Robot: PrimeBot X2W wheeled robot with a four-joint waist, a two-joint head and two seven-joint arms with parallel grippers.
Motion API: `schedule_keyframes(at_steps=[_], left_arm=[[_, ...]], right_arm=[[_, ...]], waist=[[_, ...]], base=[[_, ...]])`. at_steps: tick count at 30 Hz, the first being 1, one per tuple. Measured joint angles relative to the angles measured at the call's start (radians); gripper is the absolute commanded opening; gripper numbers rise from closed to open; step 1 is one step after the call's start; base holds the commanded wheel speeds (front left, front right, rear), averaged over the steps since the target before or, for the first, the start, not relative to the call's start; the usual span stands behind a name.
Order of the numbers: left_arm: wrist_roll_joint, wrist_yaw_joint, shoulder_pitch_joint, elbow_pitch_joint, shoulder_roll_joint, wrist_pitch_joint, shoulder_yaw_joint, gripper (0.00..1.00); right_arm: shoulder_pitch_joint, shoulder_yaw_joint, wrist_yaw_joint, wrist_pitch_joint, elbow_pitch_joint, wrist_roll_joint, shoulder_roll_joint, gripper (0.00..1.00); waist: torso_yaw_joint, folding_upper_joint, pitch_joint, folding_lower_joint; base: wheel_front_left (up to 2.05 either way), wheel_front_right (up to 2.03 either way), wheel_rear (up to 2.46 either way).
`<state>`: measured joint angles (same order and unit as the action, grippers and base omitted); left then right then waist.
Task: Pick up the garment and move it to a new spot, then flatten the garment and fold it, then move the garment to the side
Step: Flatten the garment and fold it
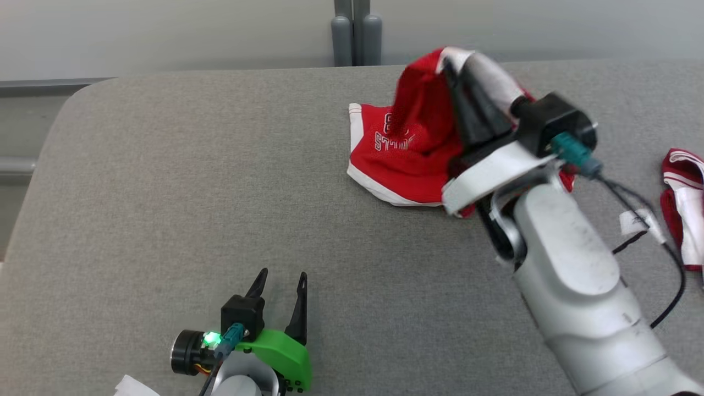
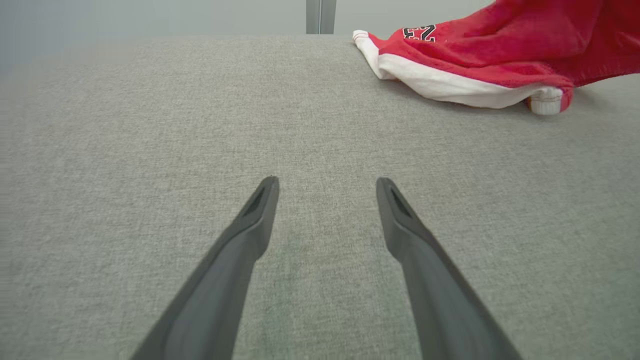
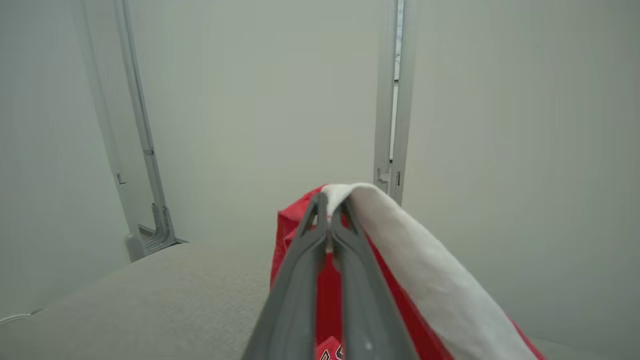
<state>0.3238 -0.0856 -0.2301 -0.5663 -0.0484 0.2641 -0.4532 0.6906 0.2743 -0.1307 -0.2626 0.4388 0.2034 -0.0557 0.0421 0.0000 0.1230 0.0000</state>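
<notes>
The garment (image 1: 407,148) is red with white trim and lettering, lying at the far right of the grey table (image 1: 192,192). My right gripper (image 1: 448,63) is shut on its white-edged top, and that part hangs lifted while the rest trails on the table. In the right wrist view the closed fingers (image 3: 327,220) pinch the red and white cloth (image 3: 400,260). My left gripper (image 1: 281,280) rests open near the front edge, nothing between its fingers. The left wrist view shows the garment (image 2: 475,55) at the top right, far beyond that gripper (image 2: 325,185).
A second red and white cloth (image 1: 682,203) lies at the table's right edge. A black cable (image 1: 665,258) with a white tag runs from my right wrist. A grey post (image 1: 356,33) stands behind the table's far edge against a pale wall.
</notes>
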Motion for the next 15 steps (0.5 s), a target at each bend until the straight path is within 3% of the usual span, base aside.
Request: schedule_keyframes(at_steps=[6, 11, 12, 14, 15], left_arm=[[0.001, -0.003, -0.001, 0.008, 0.0, 0.0, -0.006, 1.0], [0.001, -0.004, -0.002, 0.003, 0.0, 0.0, -0.001, 1.0], [0.001, -0.004, -0.002, 0.002, 0.0, 0.0, 0.0, 1.0], [0.0, -0.004, -0.001, -0.001, 0.0, 0.0, 0.003, 1.0], [-0.001, -0.005, -0.002, -0.002, 0.0, 0.0, 0.006, 1.0]], right_arm=[[-0.132, 0.244, 0.0, 0.0, 0.063, 0.104, 0.005, 0.0], [-0.167, 0.38, 0.0, 0.0, 0.117, 0.168, 0.005, 0.0], [-0.169, 0.419, 0.0, 0.0, 0.137, 0.192, 0.006, 0.18], [-0.177, 0.505, 0.0, 0.002, 0.164, 0.254, 0.004, 1.0], [-0.175, 0.549, 0.0, 0.002, 0.165, 0.287, 0.003, 1.0]], waist=[[0.054, 0.0, 0.01, 0.0], [0.086, 0.0, 0.021, 0.0], [0.089, 0.0, 0.023, 0.0], [0.09, 0.0, 0.024, 0.0], [0.088, 0.0, 0.023, 0.0]], base=[[0.0, 0.0, 0.0], [0.0, 0.0, 0.0], [0.0, 0.0, 0.0], [0.0, 0.0, 0.0], [0.0, 0.0, 0.0]])
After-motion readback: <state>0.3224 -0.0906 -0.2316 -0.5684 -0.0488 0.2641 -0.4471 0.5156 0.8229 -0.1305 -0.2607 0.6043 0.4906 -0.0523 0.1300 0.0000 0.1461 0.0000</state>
